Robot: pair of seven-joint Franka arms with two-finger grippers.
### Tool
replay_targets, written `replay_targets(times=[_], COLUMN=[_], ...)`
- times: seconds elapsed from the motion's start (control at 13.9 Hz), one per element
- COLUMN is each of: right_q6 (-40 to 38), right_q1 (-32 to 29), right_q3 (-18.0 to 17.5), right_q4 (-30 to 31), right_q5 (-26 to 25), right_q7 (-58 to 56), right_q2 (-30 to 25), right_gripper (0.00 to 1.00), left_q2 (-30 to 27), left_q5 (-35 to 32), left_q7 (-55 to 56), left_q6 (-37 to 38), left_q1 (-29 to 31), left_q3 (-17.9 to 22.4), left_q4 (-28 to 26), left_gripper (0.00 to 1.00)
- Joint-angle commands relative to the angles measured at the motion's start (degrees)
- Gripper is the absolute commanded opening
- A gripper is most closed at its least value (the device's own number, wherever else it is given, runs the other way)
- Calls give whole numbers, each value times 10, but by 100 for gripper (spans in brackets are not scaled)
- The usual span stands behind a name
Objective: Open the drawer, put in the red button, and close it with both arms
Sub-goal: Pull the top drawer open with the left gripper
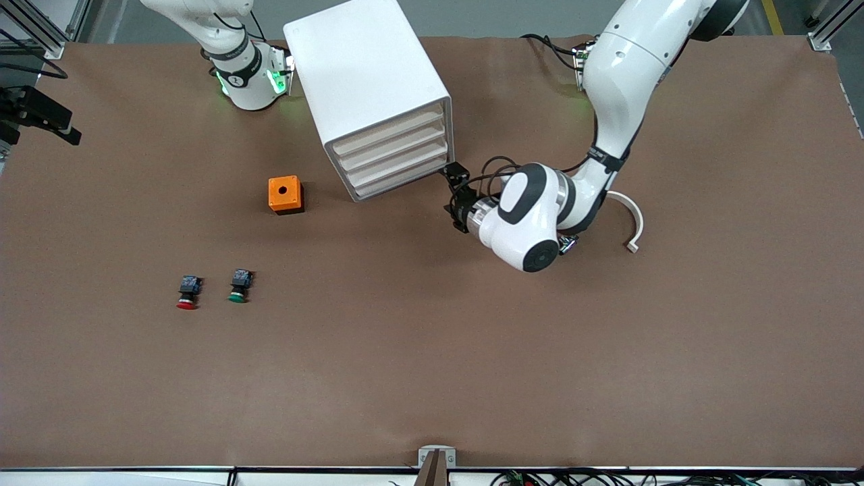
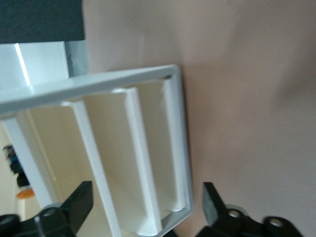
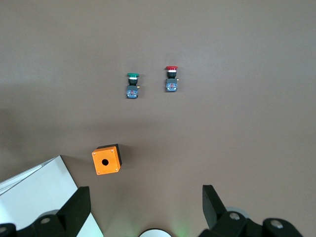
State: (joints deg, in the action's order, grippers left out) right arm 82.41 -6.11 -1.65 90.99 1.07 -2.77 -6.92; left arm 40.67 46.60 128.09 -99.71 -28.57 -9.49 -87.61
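The white cabinet [image 1: 368, 81] stands at the table's middle, far from the front camera, with its four tray drawers [image 1: 395, 158] all shut. My left gripper [image 1: 452, 197] is open and empty, low beside the cabinet's front corner at the left arm's end. In the left wrist view the drawer fronts [image 2: 113, 153] fill the space between its fingers [image 2: 79, 202]. The red button [image 1: 187, 294] lies on the table toward the right arm's end, beside a green-capped button [image 1: 239, 287]. My right gripper [image 3: 145, 202] is open and empty, high over the table, and sees the red button [image 3: 171, 79].
A small orange box with a hole [image 1: 285, 194] sits between the cabinet and the buttons. A white curved piece [image 1: 632, 223] lies by the left arm's elbow. The right arm's base [image 1: 244, 74] stands beside the cabinet.
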Motion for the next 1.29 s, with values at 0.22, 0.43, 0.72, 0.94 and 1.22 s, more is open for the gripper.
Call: replay_targets(times=[0.22, 0.43, 0.72, 0.94, 1.22], right_q6=[-3, -2, -3, -3, -3], right_q1=[2, 2, 20, 39, 39], right_q3=[1, 1, 10, 34, 37], right_q4=[9, 8, 9, 9, 8], right_q5=[2, 2, 2, 2, 2], right_q7=[-4, -4, -4, -4, -4], right_q2=[-12, -12, -12, -12, -12], right_gripper=[100, 100, 100, 100, 100], left_q2=[22, 35, 48, 46, 46], left_q5=[75, 82, 93, 92, 85], left_q7=[32, 35, 35, 36, 28], left_q6=[29, 30, 30, 30, 29], left_q1=[-46, -70, -93, -78, -8], left_q3=[2, 2, 2, 6, 10], left_q4=[11, 11, 11, 12, 16], left_gripper=[64, 61, 22, 0, 0])
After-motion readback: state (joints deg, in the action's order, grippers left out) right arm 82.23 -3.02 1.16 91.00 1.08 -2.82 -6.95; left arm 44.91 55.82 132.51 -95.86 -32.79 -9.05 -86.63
